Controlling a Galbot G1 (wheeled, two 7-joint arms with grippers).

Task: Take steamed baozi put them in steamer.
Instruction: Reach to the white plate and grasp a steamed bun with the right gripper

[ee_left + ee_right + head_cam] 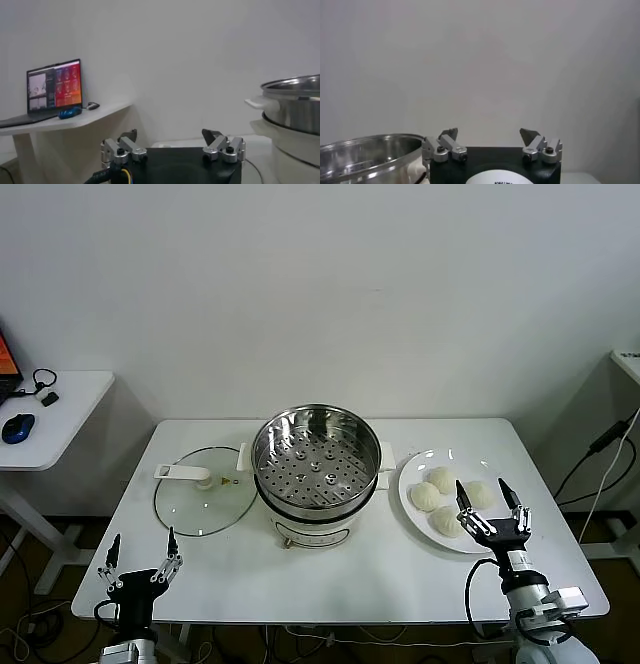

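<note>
Four steamed baozi (450, 495) sit on the plate (412, 482) beside the steamer (316, 459); right tool (493, 498) and left tool (140, 549) both gape wide, empty.

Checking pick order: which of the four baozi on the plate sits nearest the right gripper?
The baozi at the plate's near edge, right beside the right gripper; the other three sit farther back.

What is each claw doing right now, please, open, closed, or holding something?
Left claw: open, empty, at the table's near left edge.
Right claw: open, empty, over the near edge of the plate of baozi.
</note>
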